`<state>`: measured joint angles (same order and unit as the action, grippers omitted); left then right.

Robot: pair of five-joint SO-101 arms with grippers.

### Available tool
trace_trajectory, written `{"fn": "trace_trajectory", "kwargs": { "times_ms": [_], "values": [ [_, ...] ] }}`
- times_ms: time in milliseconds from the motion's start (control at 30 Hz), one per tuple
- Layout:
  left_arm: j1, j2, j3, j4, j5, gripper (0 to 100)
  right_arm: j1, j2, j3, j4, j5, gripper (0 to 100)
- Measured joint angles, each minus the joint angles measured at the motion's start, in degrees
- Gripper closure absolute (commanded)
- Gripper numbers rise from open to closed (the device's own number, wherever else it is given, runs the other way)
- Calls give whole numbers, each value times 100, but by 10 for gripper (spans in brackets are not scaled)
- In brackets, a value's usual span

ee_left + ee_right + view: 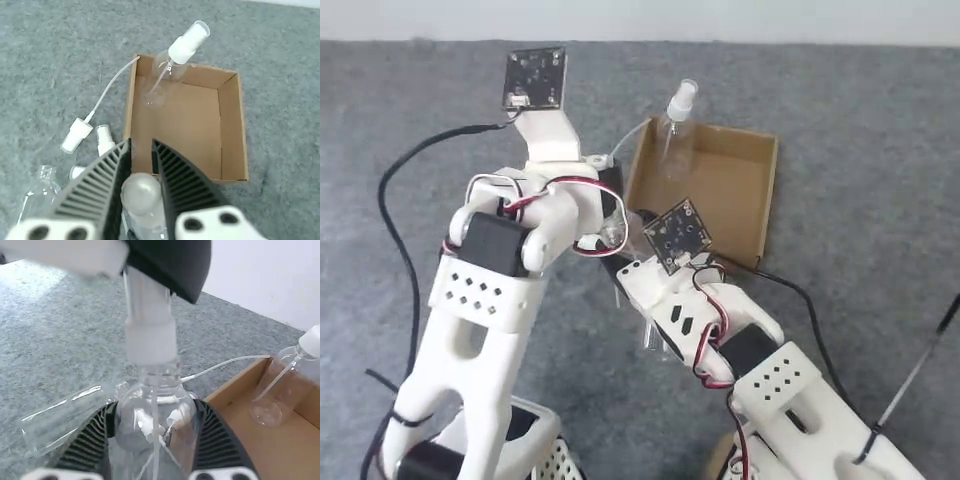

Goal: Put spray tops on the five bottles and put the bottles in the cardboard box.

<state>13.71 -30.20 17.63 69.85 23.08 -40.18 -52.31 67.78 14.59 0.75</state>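
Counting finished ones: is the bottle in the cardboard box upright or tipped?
Upright: the bottle stands on its base in a cardboard box corner, spray top uppermost.

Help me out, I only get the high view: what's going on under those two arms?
Observer: The right claw grips a clear bottle upright.
Visitor: And the other claw?
Observer: The left claw pinches a spray top from above, seated on that bottle's neck.
Visitor: Any tops left over?
Observer: Yes, loose spray tops lie on the carpet beside the cardboard box.
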Motion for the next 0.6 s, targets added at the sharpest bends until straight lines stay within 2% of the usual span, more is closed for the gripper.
{"fn": "trace_trajectory", "kwargs": {
  "times_ms": [100, 200, 467, 600],
  "values": [
    [44, 0, 0, -35, -167, 981, 18, 0, 0, 0, -9, 993],
    [62, 0, 0, -97, -510, 919, 18, 0, 0, 0, -9, 993],
    [62, 9, 9, -316, -659, 885, 26, -70, -9, -9, -9, 993],
    [62, 9, 9, -325, -668, 833, 26, -70, -9, -9, -9, 993]
  ]
}}
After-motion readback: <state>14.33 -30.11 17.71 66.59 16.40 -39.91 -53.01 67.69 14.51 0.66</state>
